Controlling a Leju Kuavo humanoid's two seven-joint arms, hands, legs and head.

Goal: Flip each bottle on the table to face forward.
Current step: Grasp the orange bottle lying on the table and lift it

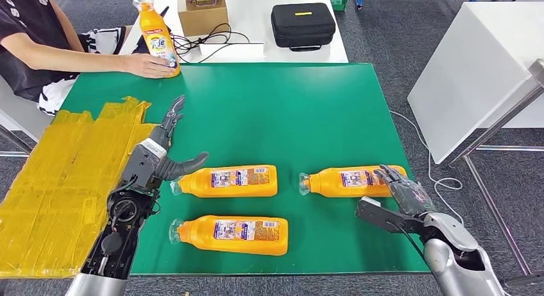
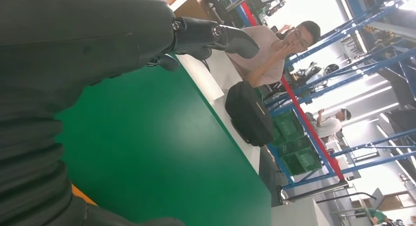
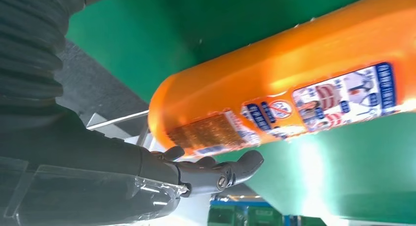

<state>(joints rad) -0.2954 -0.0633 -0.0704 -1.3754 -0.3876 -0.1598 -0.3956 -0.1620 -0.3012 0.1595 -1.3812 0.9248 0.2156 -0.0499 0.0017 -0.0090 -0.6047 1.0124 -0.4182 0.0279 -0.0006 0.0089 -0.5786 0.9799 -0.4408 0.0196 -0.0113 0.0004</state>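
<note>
Bottles lying: three orange bottles lay on their sides on the green mat [image 1: 308,110], two toward the near edge's left half [image 1: 226,181] [image 1: 232,234], one near the right edge [image 1: 351,181].
Standing bottle: upright bottle [image 1: 157,34] at the far left corner, a person's hand [image 1: 149,65] on its base.
Left hand [image 1: 168,148]: released, fingers spread, beside the upper-left bottle's cap.
Right hand [image 1: 401,192]: unclenched at the right bottle's base, holding nothing.

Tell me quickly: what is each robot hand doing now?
Left robot hand: open, holding nothing.
Right robot hand: open, at the bottle base, not gripping.
</note>
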